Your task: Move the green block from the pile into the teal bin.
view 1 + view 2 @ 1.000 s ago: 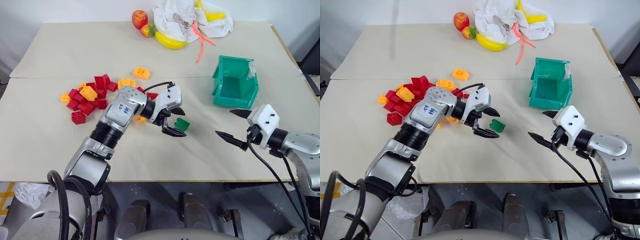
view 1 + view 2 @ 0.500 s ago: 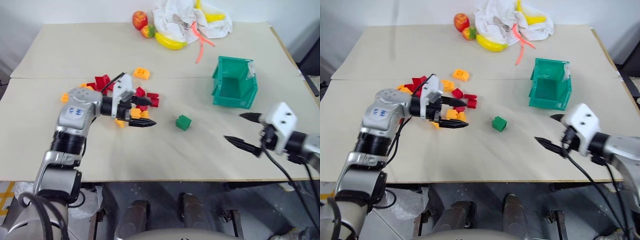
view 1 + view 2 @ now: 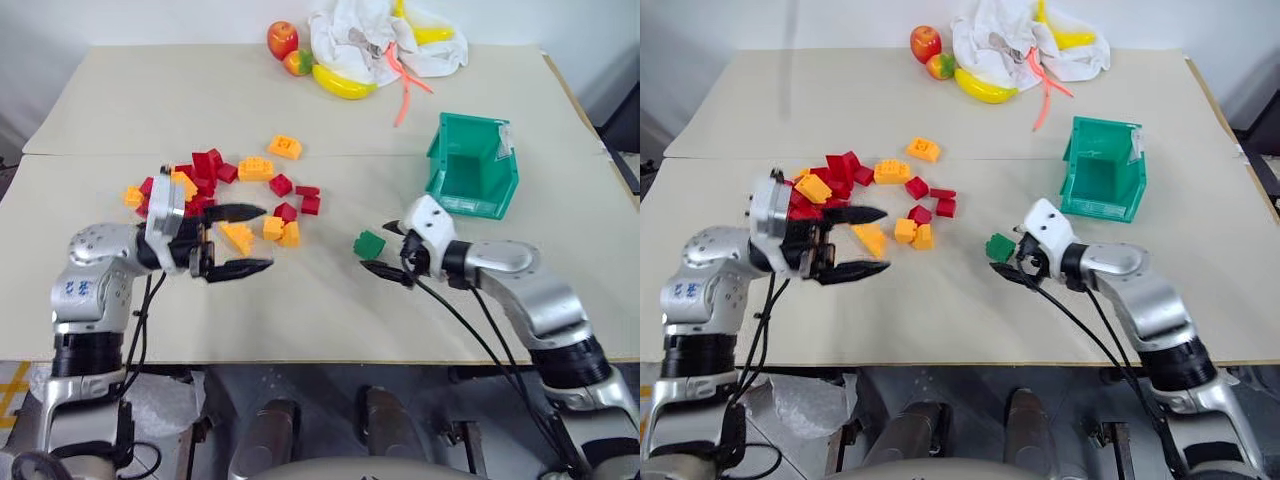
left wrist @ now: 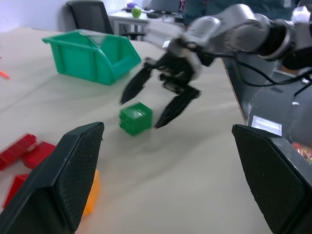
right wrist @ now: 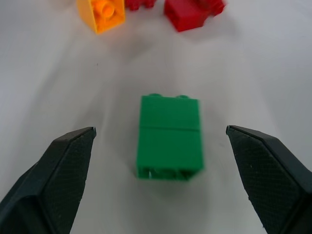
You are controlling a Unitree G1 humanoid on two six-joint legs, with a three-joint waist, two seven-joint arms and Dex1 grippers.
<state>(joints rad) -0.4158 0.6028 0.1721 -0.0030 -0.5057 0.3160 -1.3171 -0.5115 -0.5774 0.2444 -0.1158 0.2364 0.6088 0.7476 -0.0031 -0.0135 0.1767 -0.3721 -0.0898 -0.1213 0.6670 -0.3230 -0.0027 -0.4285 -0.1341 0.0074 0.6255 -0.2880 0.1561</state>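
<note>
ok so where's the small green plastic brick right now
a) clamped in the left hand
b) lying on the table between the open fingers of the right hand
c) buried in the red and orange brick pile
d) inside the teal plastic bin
b: the small green plastic brick lies on the table, with the right hand open around it, fingers apart on either side, away from the teal plastic bin.

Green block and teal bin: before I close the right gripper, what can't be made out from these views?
- Green block: its underside and far face are hidden by its own body in the right wrist view.
- Right gripper: whether the open fingers touch the block is too small to tell in the head views.
- Teal bin: its white label is too small to read, and its near wall hides part of the floor inside.
</note>
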